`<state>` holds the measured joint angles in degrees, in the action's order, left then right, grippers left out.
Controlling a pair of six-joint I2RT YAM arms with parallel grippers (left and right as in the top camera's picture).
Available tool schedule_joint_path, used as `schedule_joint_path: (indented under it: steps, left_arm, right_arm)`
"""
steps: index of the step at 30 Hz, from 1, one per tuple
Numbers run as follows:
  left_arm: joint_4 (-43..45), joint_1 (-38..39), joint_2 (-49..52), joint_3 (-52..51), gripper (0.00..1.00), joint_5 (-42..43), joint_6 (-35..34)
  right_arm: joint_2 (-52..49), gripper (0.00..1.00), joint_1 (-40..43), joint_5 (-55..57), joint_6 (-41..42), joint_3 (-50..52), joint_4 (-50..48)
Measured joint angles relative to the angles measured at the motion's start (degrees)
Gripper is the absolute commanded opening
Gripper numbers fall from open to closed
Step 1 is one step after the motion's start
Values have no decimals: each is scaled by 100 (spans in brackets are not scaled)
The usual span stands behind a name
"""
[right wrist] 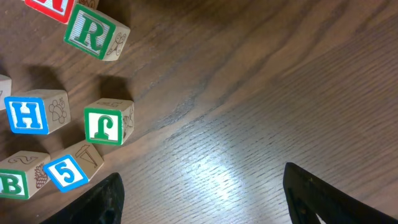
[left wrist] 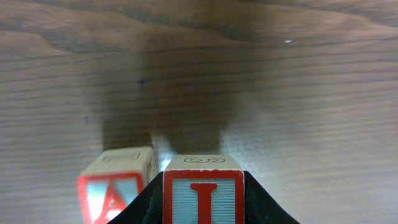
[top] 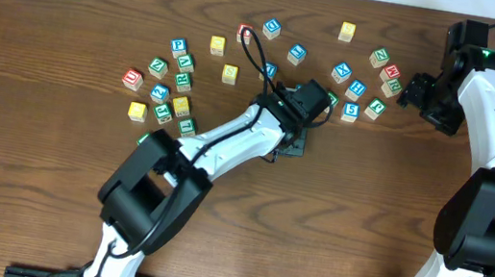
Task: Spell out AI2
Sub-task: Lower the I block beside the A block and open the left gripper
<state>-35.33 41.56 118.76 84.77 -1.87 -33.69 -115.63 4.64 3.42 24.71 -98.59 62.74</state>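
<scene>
Brown wood-grain worktop [top: 29,176] is filling every view, and the spelling is taking place near its middle. In the left wrist view, the left fingers [left wrist: 258,208] are clamping the I cube [left wrist: 203,196] from both sides, its red letter facing the camera upright. Its bottom edge is running out of frame, so I cannot tell whether it is resting on the wood or hanging just above it. Just beside it, on its left in that view, the A cube [left wrist: 115,190] is sitting slightly askew, with a thin gap showing between the two. The word is therefore running left to right along that line, and the place for the last cube is lying on the I's far side.

The right fingers [right wrist: 99,202] are standing wide apart over bare wood, gripping nothing. Near them are lying a blue H cube [right wrist: 28,115], a blue 5 cube [right wrist: 65,172] and a green J cube [right wrist: 106,122].

The 2 cube is not showing legibly anywhere. It is probably lying among the blue cubes, and the right arm is reaching nearer the right-hand group of them.

Counting: one A, one I, two arms, and roughly two dozen loose cubes [top: 180,105] overhead, the left arm covering some.
</scene>
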Motion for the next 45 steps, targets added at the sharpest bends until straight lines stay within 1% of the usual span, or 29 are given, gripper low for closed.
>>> schedule_joint_path:
  steps: [3, 10, 12, 16, 17, 33, 37, 42, 45]
  left_arm:
    - [46, 2, 175, 0, 31, -4, -61]
    - [111, 2, 179, 0, 31, -4, -85]
    - [111, 2, 179, 0, 43, -4, -72]
    - [129, 2, 179, 0, 57, -4, -98]
    - [131, 2, 179, 0, 58, -7, -92]
    - [129, 0, 55, 0, 58, -4, -76]
    - [92, -4, -387, 0, 58, -4, -26]
    - [-70, -70, -1303, 0, 57, -4, 140]
    - [-278, -240, -1766, 0, 57, 0, 243]
  right_arm:
    - [0, 76, 0, 0, 0, 0, 2]
    - [0, 77, 0, 0, 0, 0, 13]
    - [0, 77, 0, 0, 0, 0, 15]
    - [0, 77, 0, 0, 0, 0, 17]
    - [0, 77, 0, 0, 0, 0, 17]
    - [0, 77, -50, -2, 0, 0, 17]
    - [0, 77, -48, 0, 0, 0, 20]
    - [0, 77, -48, 0, 0, 0, 20]
    - [0, 76, -48, 0, 0, 0, 20]
